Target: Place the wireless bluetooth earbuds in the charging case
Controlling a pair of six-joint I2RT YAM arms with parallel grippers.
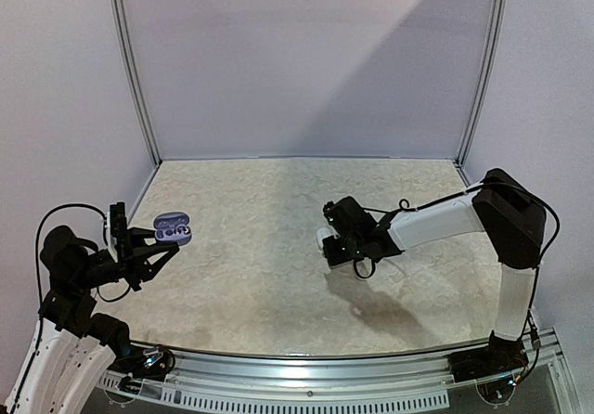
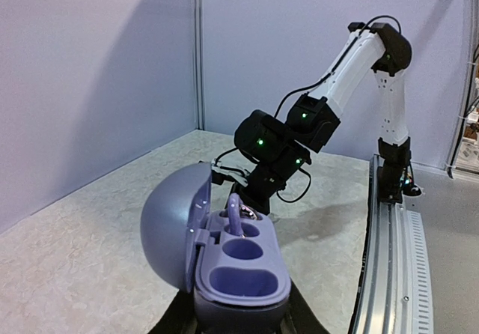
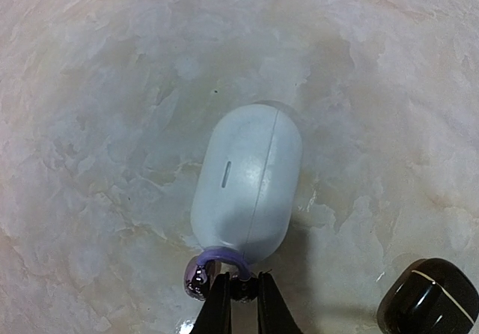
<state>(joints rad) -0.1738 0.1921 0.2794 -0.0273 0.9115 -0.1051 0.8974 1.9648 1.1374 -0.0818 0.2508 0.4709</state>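
My left gripper (image 1: 153,245) is shut on an open purple charging case (image 1: 173,227) and holds it above the table's left side. In the left wrist view the case (image 2: 241,274) has its lid swung left, and a purple hooked earbud (image 2: 235,216) stands in its far well; the two nearer wells are empty. My left gripper (image 2: 239,317) grips the case's base from the side. My right gripper (image 1: 332,247) is low over the table's middle right. In the right wrist view the right gripper (image 3: 244,293) is shut on a purple hooked earbud (image 3: 215,268), which touches the near end of a white case.
The closed white pebble-shaped case (image 3: 247,184) lies on the marbled table (image 3: 90,87) under the right gripper; it also shows in the top view (image 1: 322,241). A black rounded object (image 3: 430,304) lies near it at the lower right. Walls enclose the table's far and side edges.
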